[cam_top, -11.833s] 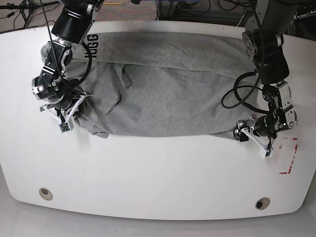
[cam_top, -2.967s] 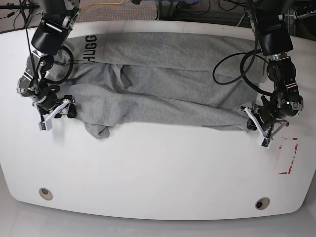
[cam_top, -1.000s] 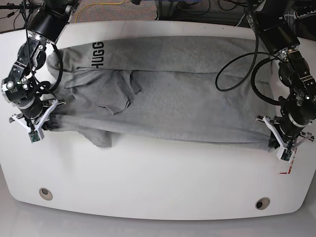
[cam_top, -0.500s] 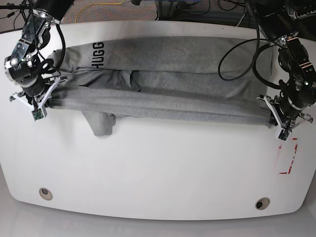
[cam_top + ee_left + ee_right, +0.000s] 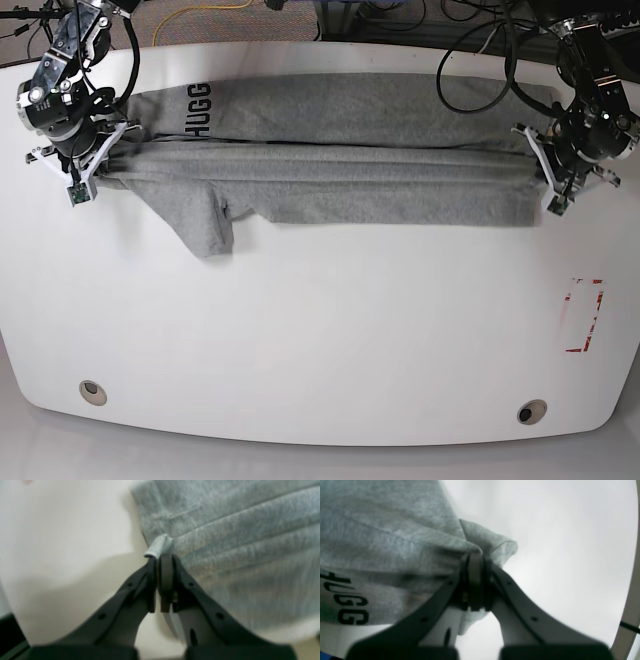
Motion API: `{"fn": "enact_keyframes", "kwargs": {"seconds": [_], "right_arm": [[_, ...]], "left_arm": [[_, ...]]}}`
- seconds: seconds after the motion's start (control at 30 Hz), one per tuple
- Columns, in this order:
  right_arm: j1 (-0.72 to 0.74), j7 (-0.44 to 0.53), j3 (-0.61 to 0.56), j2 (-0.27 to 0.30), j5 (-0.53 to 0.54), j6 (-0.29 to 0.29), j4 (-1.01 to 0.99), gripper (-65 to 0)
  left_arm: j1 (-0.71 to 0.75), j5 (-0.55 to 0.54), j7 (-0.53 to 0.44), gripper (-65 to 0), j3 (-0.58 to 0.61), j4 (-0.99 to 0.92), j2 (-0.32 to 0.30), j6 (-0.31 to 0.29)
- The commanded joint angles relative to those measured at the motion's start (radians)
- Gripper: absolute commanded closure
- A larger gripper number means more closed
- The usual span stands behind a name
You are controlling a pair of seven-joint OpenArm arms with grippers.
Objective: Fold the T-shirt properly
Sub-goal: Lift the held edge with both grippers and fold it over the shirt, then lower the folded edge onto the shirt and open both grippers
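Both claws — left claw (image 5: 556,192), right claw (image 5: 84,172) — clamped on T-shirt (image 5: 340,180) ends, stretched along table (image 5: 320,330) far edge. Lengthwise fold partly laid; sleeve dangling, crosswise folds remain.

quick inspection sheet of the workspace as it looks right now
surface: white table, two round holes near its front edge
job's things: T-shirt stretched in a long band, HUGG print up, one sleeve hanging toward the front
clutter: red tape marks
end effectors: left end effector shut on the shirt edge; right end effector shut on bunched cloth
cables: black cables loop over the far edge
surroundings: carpet and wiring behind the table
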Motion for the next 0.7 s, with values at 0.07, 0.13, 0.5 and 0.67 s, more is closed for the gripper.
{"fn": "enact_keyframes", "kwargs": {"seconds": [0.07,0.13,0.5,0.67], "right_arm": [[-0.013,0.011,0.016,0.011,-0.005,-0.002,0.018,0.0],[-0.03,0.011,0.019,0.009,-0.007,-0.002,0.018,0.0],[-0.067,0.011,0.02,-0.028,-0.014,-0.002,0.018,0.0],[-0.097,0.011,0.014,-0.032,-0.014,-0.002,0.02,-4.1]], "left_arm": [[0.056,0.013,-0.004,0.0,-0.009,0.018,-0.025,0.004],[0.076,0.013,-0.004,0.0,-0.009,0.018,-0.025,0.004],[0.106,0.018,-0.005,0.0,-0.009,0.011,-0.027,0.004],[0.108,0.019,-0.004,-6.4,-0.008,0.011,-0.027,0.004]]}}
